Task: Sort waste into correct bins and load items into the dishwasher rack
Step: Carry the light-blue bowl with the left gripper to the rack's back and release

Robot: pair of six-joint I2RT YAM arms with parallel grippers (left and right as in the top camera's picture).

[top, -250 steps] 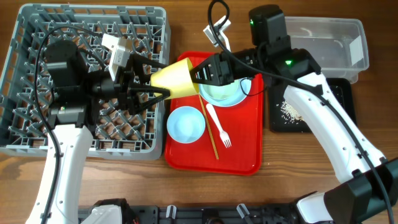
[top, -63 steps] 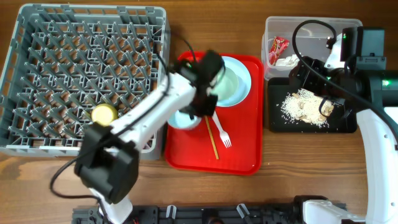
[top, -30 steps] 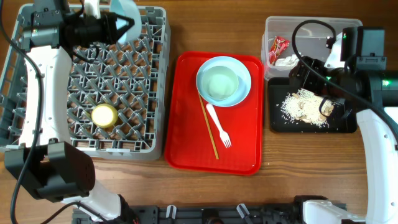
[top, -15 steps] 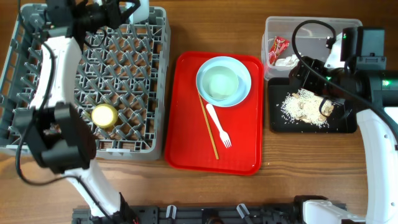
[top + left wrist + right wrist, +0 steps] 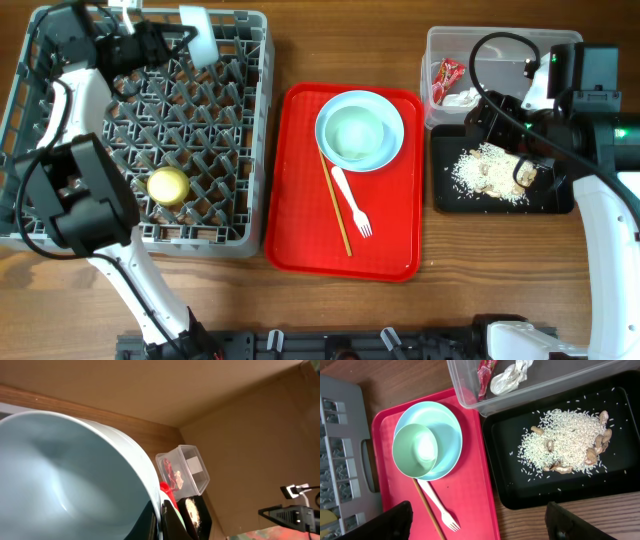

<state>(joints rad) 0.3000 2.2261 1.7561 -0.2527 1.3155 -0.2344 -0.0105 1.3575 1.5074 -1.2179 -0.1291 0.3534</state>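
My left gripper (image 5: 182, 42) is shut on the rim of a pale bowl (image 5: 203, 32), held on edge over the back of the grey dishwasher rack (image 5: 60, 215). In the left wrist view the bowl (image 5: 65, 485) fills the left half of the frame, its rim pinched in the left gripper (image 5: 161, 522). A yellow cup (image 5: 168, 185) sits in the rack. A plate (image 5: 393, 128) carrying a mint bowl (image 5: 355, 135), a fork (image 5: 352, 203) and a chopstick (image 5: 336, 205) lie on the red tray. My right gripper (image 5: 505, 135) hangs open above the black tray (image 5: 520, 495), which holds rice scraps (image 5: 560, 440).
The clear tub (image 5: 500, 45) at the back right holds a red wrapper (image 5: 448, 72) and a white tissue (image 5: 462, 97). The red tray (image 5: 300, 240) lies between the rack and the black tray (image 5: 440, 195). Bare wood runs along the front.
The left arm has swung round, and the bowl has come off the red tray and turned on edge over the rack's back rows. The right arm has moved across to above the black tray.
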